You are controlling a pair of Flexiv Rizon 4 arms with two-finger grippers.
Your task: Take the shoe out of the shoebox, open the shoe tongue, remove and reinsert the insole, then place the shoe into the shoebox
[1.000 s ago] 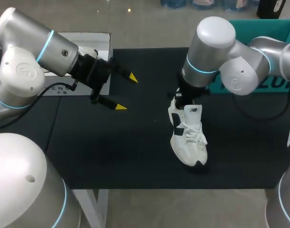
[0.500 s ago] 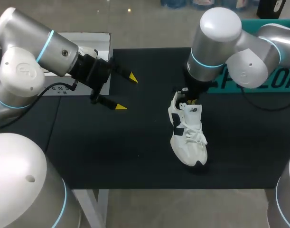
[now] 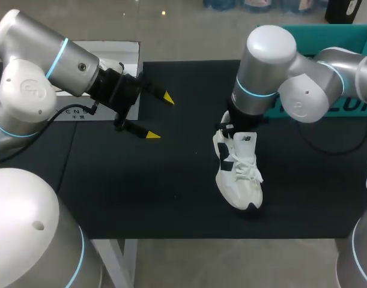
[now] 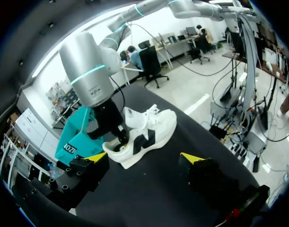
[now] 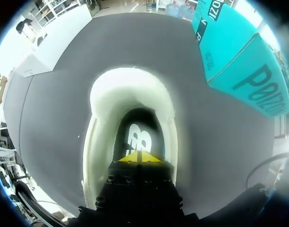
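Right hand [image 5: 141, 156] inside the shoe [image 3: 238, 171] heel, tips closed together; left hand [image 3: 159, 115] open.
Shoe on bench [image 3: 171, 198], toe at 6 o'clock. Insole [image 5: 139, 137] looks thin, floppy: take your hold at its heel edge.

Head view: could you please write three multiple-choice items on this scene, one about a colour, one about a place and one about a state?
1. The cardboard shoebox is: A teal; B red; C brown.
2. The white-and-black lace-up sneaker stands: A inside the shoebox; B on the black table mat; C on the shoebox lid.
3. The left gripper is: A shut on the sneaker; B shut on a lace; C open and empty.

Answers: A, its walls are teal. B, mat shows all around the sole, and the box is apart. C, its fingers are spread with nothing between them.
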